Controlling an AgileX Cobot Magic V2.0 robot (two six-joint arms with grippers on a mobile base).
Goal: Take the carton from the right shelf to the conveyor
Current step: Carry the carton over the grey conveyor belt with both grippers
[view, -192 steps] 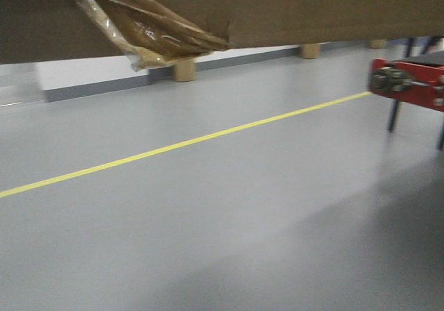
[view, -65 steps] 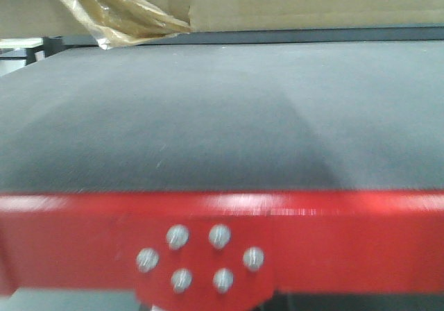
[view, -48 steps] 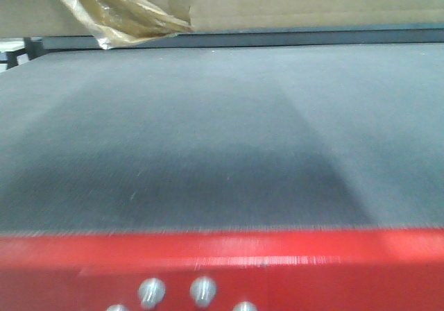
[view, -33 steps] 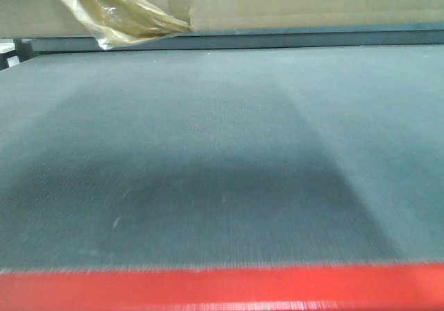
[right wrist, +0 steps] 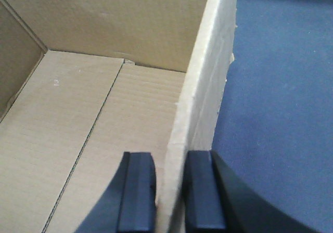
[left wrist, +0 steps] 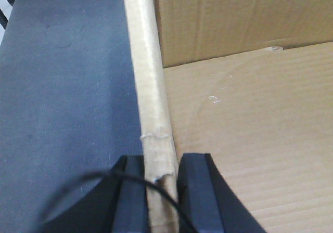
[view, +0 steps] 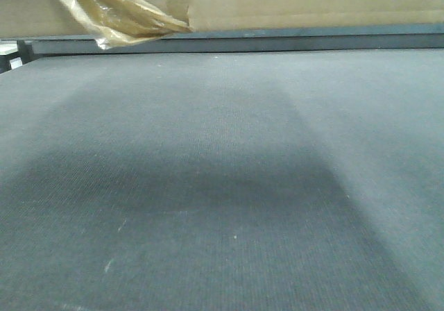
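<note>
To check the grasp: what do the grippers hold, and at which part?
Both hold the carton by the top edges of its side walls: the left gripper pinches the left wall, the right gripper the right wall.

Mostly cropped: carton (view: 312,5) & conveyor (view: 222,186) run past frame edges.
Front view: carton cut by top edge, only its bottom strip + tape wad (view: 118,16) show; dark bits at far left too small to ID. Wrist views: left gripper (left wrist: 161,191) & right gripper (right wrist: 170,189) cropped at bottom, inner faces hidden by the pinched carton wall.
</note>
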